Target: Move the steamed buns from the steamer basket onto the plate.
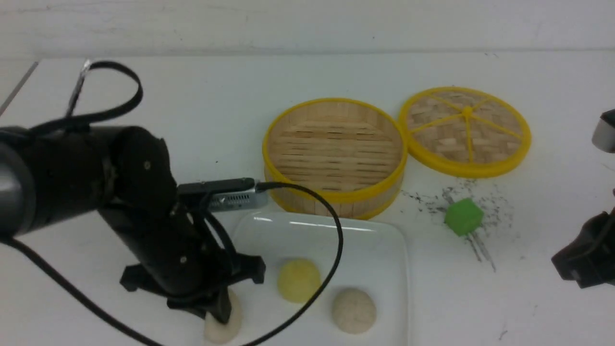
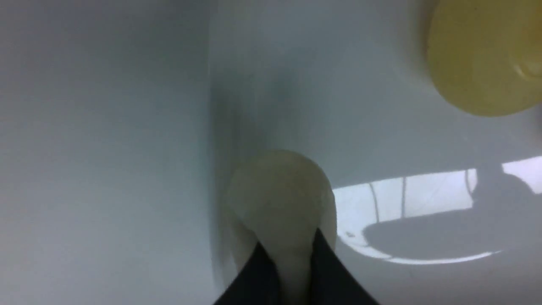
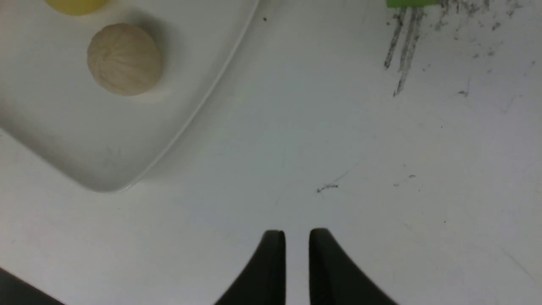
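Note:
The steamer basket (image 1: 335, 154) stands empty behind the white plate (image 1: 379, 250). A yellow-green bun (image 1: 299, 280) and a beige bun (image 1: 354, 310) lie on the plate; both also show in the right wrist view, the beige bun (image 3: 124, 59) whole and the yellow-green bun (image 3: 76, 4) cut off by the frame edge. My left gripper (image 1: 222, 315) is shut on the third, off-white bun (image 2: 279, 199), held low at the plate's left rim (image 2: 214, 140). My right gripper (image 3: 296, 235) is partly open and empty over bare table, right of the plate.
The flat woven lid (image 1: 465, 129) lies right of the basket. A green cube (image 1: 463, 216) sits among dark scuff marks right of the plate. My left arm's cable (image 1: 336, 250) loops over the plate. The right arm (image 1: 586, 259) is at the right edge.

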You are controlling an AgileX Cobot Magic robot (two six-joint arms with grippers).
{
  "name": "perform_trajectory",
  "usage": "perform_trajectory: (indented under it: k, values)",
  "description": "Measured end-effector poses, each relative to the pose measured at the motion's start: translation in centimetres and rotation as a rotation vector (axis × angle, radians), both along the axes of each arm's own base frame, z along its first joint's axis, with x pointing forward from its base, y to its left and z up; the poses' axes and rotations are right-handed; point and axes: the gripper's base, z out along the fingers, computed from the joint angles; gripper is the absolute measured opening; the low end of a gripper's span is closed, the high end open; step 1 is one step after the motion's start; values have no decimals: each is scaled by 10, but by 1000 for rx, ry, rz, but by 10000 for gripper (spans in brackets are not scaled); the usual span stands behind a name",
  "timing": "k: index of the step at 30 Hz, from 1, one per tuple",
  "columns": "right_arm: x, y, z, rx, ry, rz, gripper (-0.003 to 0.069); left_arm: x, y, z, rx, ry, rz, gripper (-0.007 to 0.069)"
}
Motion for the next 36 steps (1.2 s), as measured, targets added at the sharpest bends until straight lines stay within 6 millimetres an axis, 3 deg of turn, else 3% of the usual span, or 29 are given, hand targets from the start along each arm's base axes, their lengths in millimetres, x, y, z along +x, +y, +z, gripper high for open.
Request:
perform_trajectory:
  k: [5,8,11,16,17,18,19,20,23,27,29,33,36]
  values:
    - [1,0,0,0,-10,-2,114,1,-8,2,-91,-43,-36,116]
    - [-1,-2,3,-6,-27,-2,114,2,-9,1,-106,-39,-43,189]
    - [-17,-9,16,21,-87,-23,114,4,-11,-7,-100,-20,-42,315]
    - [-56,-29,39,47,-189,-70,84,6,-11,-5,-103,-33,-42,449]
    - [-78,-40,48,73,-258,-102,51,7,-12,0,-109,-51,-45,489]
    - [-80,-42,49,72,-267,-106,42,8,-12,1,-109,-57,-47,497]
    - [-104,-54,58,103,-360,-135,5,11,-12,9,-113,-90,-59,520]
    - [-104,-54,58,102,-361,-138,1,11,-12,11,-114,-96,-60,522]
    - [-150,-79,65,179,-581,-190,-15,19,-14,27,-104,-166,-94,537]
    - [-172,-88,47,291,-772,-207,-15,21,-14,31,-96,-176,-106,538]
    - [-171,-86,34,341,-829,-205,-15,21,-14,31,-95,-173,-108,535]
    - [-150,-76,1,413,-889,-207,-14,20,-13,31,-91,-166,-112,509]
    - [-142,-72,-9,431,-919,-211,-14,20,-13,31,-90,-161,-113,482]
